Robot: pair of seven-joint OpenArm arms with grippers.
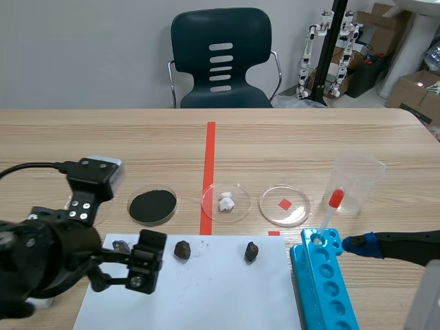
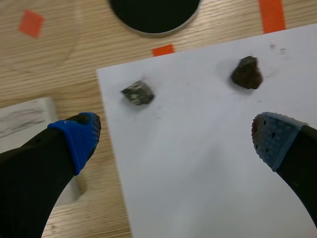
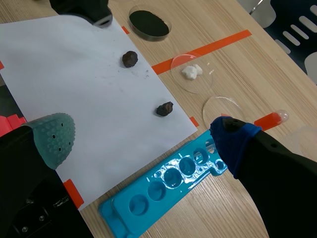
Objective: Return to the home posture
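Note:
My left gripper (image 1: 128, 267) hovers low over the far left corner of the white paper sheet (image 1: 206, 292). In the left wrist view it (image 2: 173, 141) is open with nothing between its fingers, and a grey rock (image 2: 137, 92) and a dark rock (image 2: 246, 73) lie ahead of it on the paper. My right gripper (image 3: 141, 138) is open and holds nothing. It is raised above the blue well tray (image 3: 168, 183) and the paper's right edge. In the scene view only its blue-padded finger (image 1: 361, 244) shows, beside the tray (image 1: 323, 285).
Beyond the paper stand a dish of black powder (image 1: 152, 205), a dish with a white lump (image 1: 225, 201) and a clear dish (image 1: 284, 205). A red-bulbed dropper (image 1: 330, 210) leans in the tray. A clear beaker (image 1: 357, 182) stands at the right. Two dark rocks (image 1: 182, 249) (image 1: 251, 251) lie on the paper.

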